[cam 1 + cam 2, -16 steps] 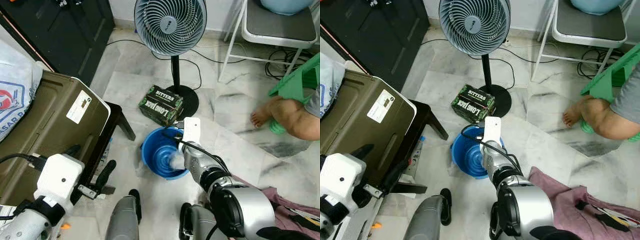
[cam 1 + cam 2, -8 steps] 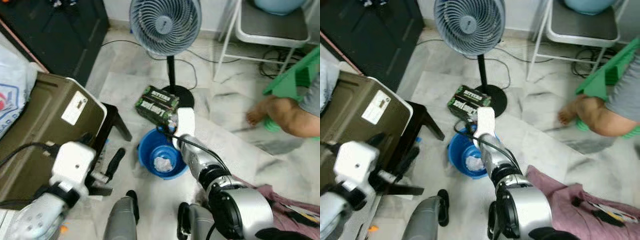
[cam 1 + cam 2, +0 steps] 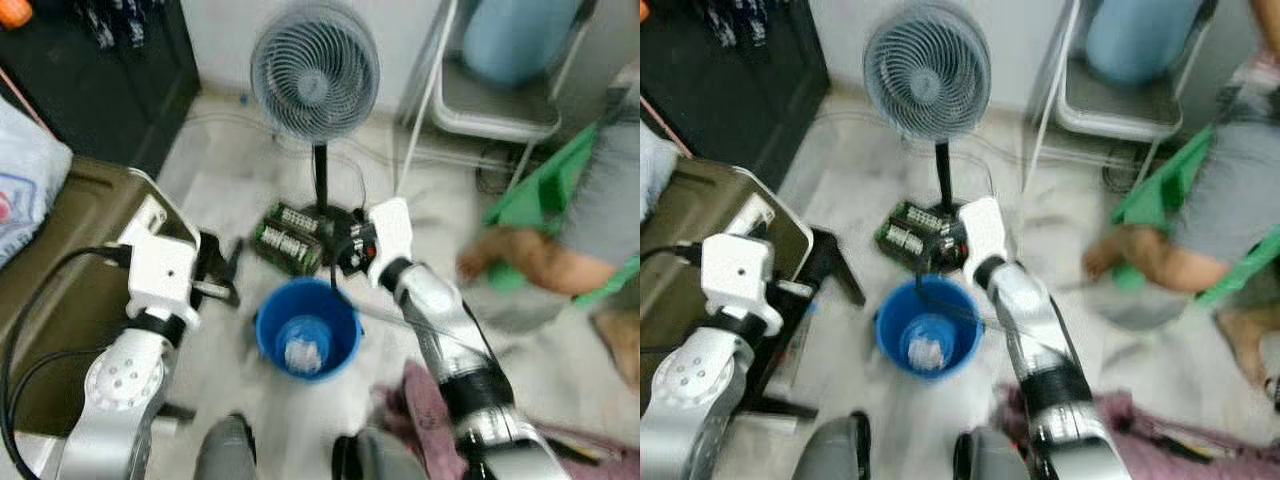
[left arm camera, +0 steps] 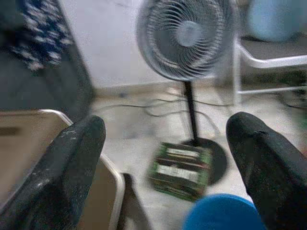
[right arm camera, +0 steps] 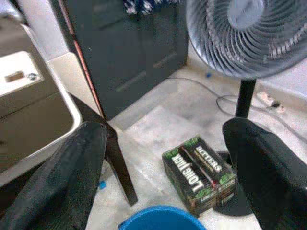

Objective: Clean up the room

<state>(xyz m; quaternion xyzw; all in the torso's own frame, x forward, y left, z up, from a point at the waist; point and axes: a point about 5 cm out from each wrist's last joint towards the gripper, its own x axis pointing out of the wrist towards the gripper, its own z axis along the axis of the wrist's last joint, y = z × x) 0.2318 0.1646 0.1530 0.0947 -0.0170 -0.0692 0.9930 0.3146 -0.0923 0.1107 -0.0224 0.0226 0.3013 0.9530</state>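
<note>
A blue bucket (image 3: 340, 322) stands on the marble floor just ahead of me, with a crumpled white wad (image 3: 302, 353) lying in its bottom. My right gripper (image 3: 354, 247) hovers above the bucket's far rim, near the fan's base, open and empty; in the right wrist view its fingers (image 5: 72, 172) stand wide apart over the bucket's edge (image 5: 158, 218). My left gripper (image 3: 216, 276) is raised left of the bucket, beside the olive case, open with nothing in it. The left wrist view looks between its fingers (image 4: 72, 163) toward the fan.
A standing fan (image 3: 315, 70) and a green "Long Jack" box (image 3: 288, 240) sit just beyond the bucket. An olive case (image 3: 60, 300) on a black stand is at left. A person's leg (image 3: 520, 260), a green stool (image 3: 545, 190) and a chair (image 3: 490, 105) are at right. A pink cloth (image 3: 420, 400) lies near my feet.
The white wad left my right gripper and dropped into the bucket. The right arm has risen away from the bucket toward the fan's base. The camera has tilted upward.
</note>
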